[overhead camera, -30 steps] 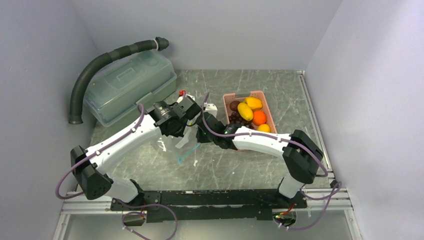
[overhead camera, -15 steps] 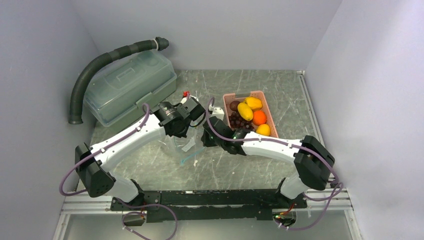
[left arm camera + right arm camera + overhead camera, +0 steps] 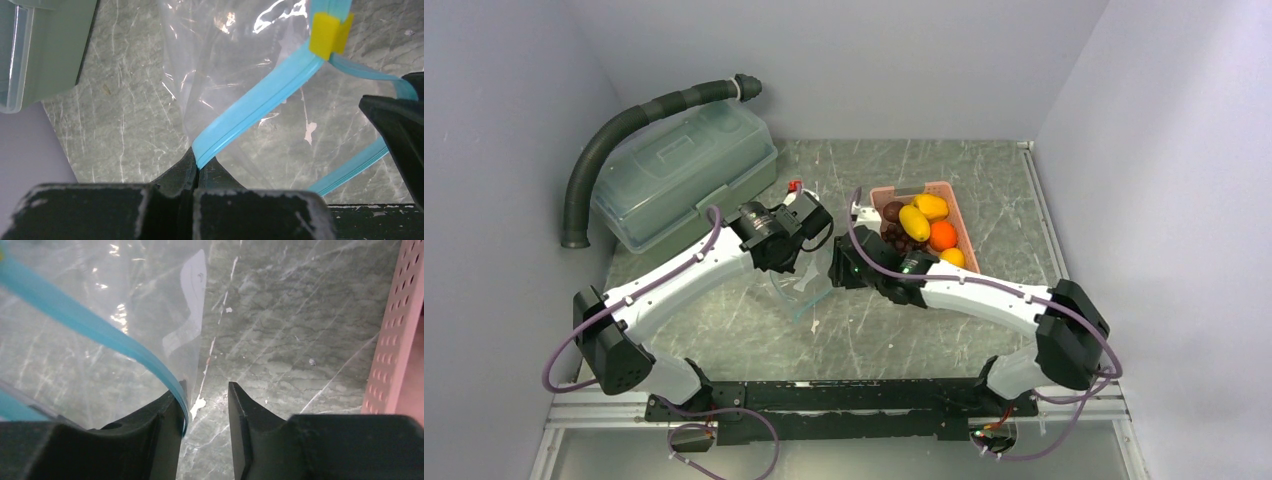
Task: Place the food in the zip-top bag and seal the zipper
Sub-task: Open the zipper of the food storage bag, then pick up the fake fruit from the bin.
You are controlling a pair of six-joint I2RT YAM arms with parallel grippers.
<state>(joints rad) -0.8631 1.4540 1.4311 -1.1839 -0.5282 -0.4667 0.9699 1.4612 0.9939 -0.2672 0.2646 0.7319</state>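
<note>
My right fingers [image 3: 240,412] have just parted off the zipper [image 3: 260,102]; left fingers [image 3: 176,176] alone pinch it, freeing right for the food [image 3: 915,222].

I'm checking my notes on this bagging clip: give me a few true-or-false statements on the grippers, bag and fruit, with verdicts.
1. The left gripper is shut on the teal zipper. True.
2. The right gripper is clamped shut on the zipper. False: its jaws stand apart, and the strip lies against only one finger.
3. The food lies in the pink basket. True.
4. The zip-top bag holds a yellow fruit. False: no fruit shows inside the clear bag.
</note>
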